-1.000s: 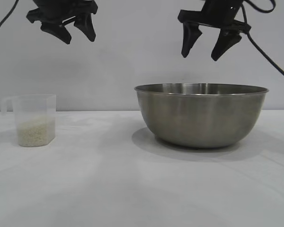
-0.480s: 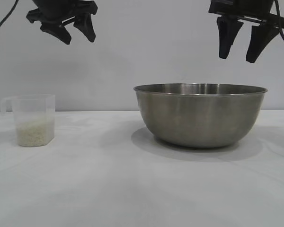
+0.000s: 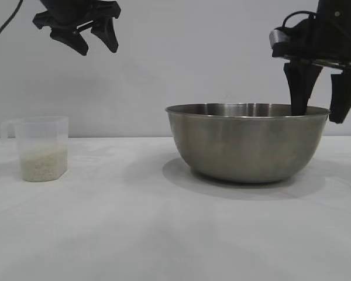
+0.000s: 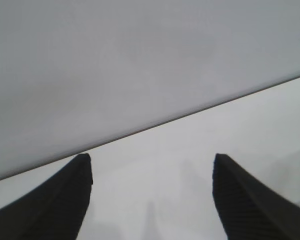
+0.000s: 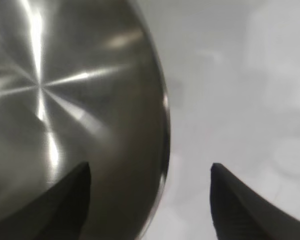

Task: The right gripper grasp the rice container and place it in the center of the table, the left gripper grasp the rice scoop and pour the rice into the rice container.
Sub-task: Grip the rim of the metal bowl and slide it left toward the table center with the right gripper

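The rice container (image 3: 248, 142), a wide steel bowl, stands on the white table (image 3: 134, 234) right of centre. My right gripper (image 3: 319, 116) is open and straddles the bowl's right rim, one finger inside and one outside. In the right wrist view the rim (image 5: 164, 120) runs between the two fingers. The rice scoop (image 3: 42, 148), a frosted plastic cup with a side handle, stands at the left with white rice (image 3: 43, 164) in its bottom. My left gripper (image 3: 96, 44) hangs open high above the scoop, a little to its right. Its wrist view shows only the table (image 4: 155, 190) and the wall.
A plain grey wall (image 3: 164, 70) stands behind the table. The table's far edge (image 4: 190, 114) shows in the left wrist view.
My right gripper has moved right and come down from above the bowl until its open fingers straddle the right rim. The left gripper, bowl and scoop have not moved.
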{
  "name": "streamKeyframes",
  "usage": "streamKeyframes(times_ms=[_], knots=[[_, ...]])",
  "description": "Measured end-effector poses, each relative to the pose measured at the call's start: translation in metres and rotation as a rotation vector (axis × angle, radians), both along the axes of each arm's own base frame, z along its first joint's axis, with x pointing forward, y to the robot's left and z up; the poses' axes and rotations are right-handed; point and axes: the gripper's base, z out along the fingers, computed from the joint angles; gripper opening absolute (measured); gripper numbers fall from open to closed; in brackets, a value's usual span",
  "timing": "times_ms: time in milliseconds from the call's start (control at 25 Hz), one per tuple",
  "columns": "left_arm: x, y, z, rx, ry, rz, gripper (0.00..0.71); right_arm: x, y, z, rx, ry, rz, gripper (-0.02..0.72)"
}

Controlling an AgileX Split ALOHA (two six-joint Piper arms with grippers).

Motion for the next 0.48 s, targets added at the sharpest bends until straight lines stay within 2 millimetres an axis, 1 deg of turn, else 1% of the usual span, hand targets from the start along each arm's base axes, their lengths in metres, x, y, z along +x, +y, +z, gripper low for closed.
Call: streamKeyframes(times_ms=[80,120,160,240,320,360,480], knots=[[0.000,0.000,0.000,0.000,0.001,0.000,0.433,0.001,0.000,0.000,0.003,-0.014,-0.005,0.475],[0.000,0.000,0.000,0.000,0.001,0.000,0.433,0.002,0.000,0.000,0.004,-0.023,-0.007,0.426],[0.000,0.000,0.000,0.000,0.001,0.000,0.433,0.003,0.001,-0.001,0.007,-0.025,-0.009,0.392],[0.000,0.000,0.000,0.000,0.001,0.000,0.433,0.004,0.001,-0.004,0.006,-0.028,-0.010,0.293],[0.000,0.000,0.000,0.000,0.002,-0.001,0.433,0.005,0.001,-0.008,0.005,-0.021,-0.011,0.139],[0.000,0.000,0.000,0.000,0.002,-0.001,0.433,0.006,0.001,-0.011,0.004,-0.018,-0.012,0.083],[0.000,0.000,0.000,0.000,0.002,-0.001,0.433,0.007,0.003,-0.017,0.017,-0.011,-0.021,0.000]])
